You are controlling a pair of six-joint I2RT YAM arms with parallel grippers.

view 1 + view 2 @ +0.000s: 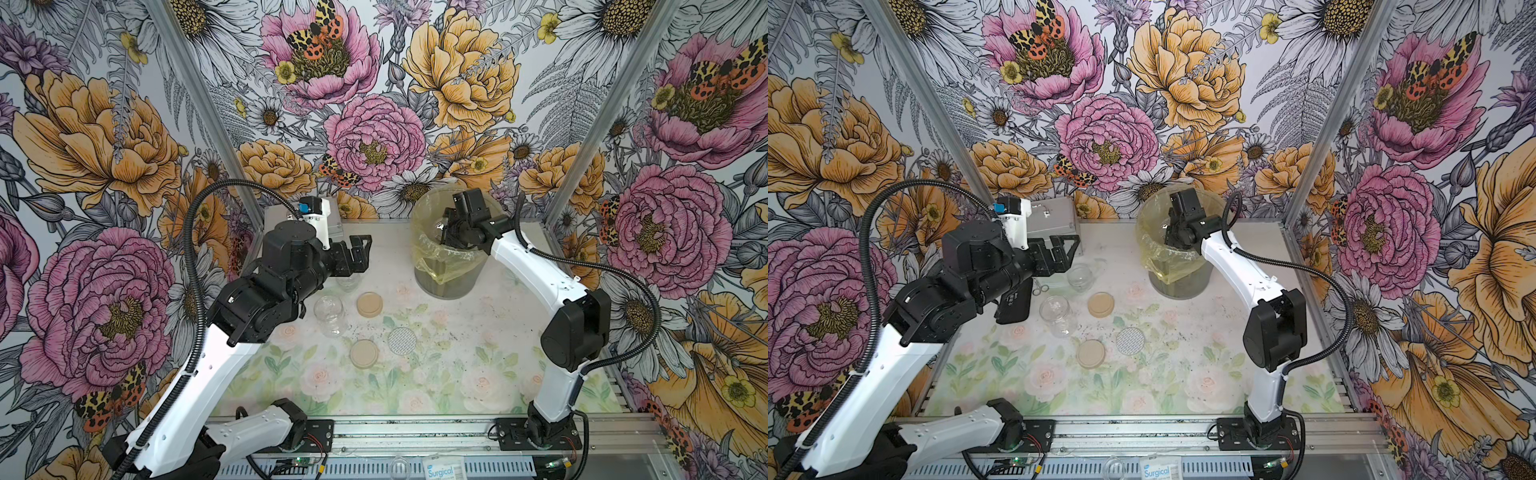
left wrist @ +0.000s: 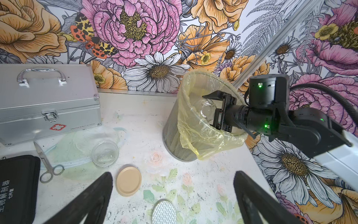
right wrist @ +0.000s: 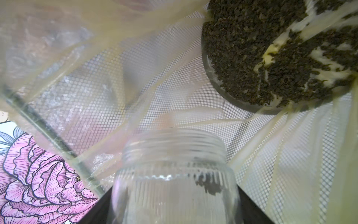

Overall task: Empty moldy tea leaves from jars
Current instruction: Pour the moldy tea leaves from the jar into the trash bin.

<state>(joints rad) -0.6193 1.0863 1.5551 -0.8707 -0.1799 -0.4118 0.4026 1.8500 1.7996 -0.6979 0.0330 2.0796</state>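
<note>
Ribbed glass jar (image 3: 174,190) clamped by right hand (image 2: 212,107); left hand (image 1: 360,254) splayed; tea leaves (image 3: 261,48) crumbly.

Close under the left gripper (image 1: 360,254) stand an open jar (image 1: 347,281), a second jar (image 1: 328,314) and a tan lid (image 1: 369,304). Between it and the bin (image 1: 446,286) the table (image 1: 478,332) is free. The right gripper (image 2: 208,110) and its held jar (image 3: 174,174) sit inside the bin, with the yellow bag (image 2: 193,139) close all round.

Looks like a robotics lab booth: printed floral panels (image 1: 374,137) on aluminium posts (image 1: 609,104), with a bolted base rail (image 1: 415,434) along the front.
</note>
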